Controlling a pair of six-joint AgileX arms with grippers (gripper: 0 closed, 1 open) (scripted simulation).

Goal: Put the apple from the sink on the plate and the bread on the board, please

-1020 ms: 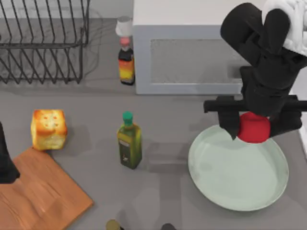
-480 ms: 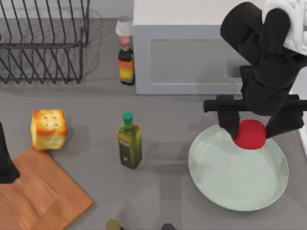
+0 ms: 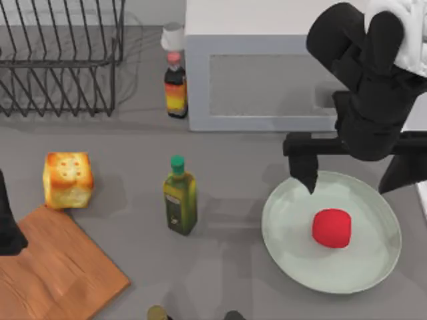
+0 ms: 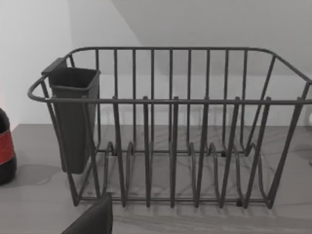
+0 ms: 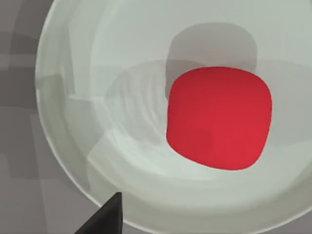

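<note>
Grey tabletop (image 3: 133, 267), pale wall behind. A wire dish rack (image 3: 60, 60) is set at the far left, with a dark cutlery cup (image 4: 73, 117) hung on one end. A white microwave (image 3: 267, 73) stands at the far middle, a sauce bottle (image 3: 175, 83) just beside its left face. A green oil bottle (image 3: 179, 197) stands upright mid-table, well apart from the rest.

The plate (image 3: 287, 247) lies on the right side of the table. The apple (image 3: 331, 227) is seen resting inside it, a little right of centre, touched by nothing. The right gripper (image 3: 357, 175) hangs over the plate's far rim, fingers spread wide apart with nothing between them. In the right wrist view the apple (image 5: 218, 117) is seen on the plate (image 5: 87, 87), its shadow beside it.

The bread (image 3: 67, 180) sits on the bare table at the left, toasted face up, just beyond the far corner of the board (image 3: 60, 273); contact between the two cannot be judged.

Against half a second ago: the apple was then between the fingers near the plate's far edge; it is now lower on the plate and free. The fingers have been opened wider. Bread, board and bottles are unchanged.

The left arm (image 3: 8, 227) is cut off at the left edge over the board; its fingers cannot be told. The board runs off the near-left corner. Two small objects at the near edge are cut off and cannot be identified.
</note>
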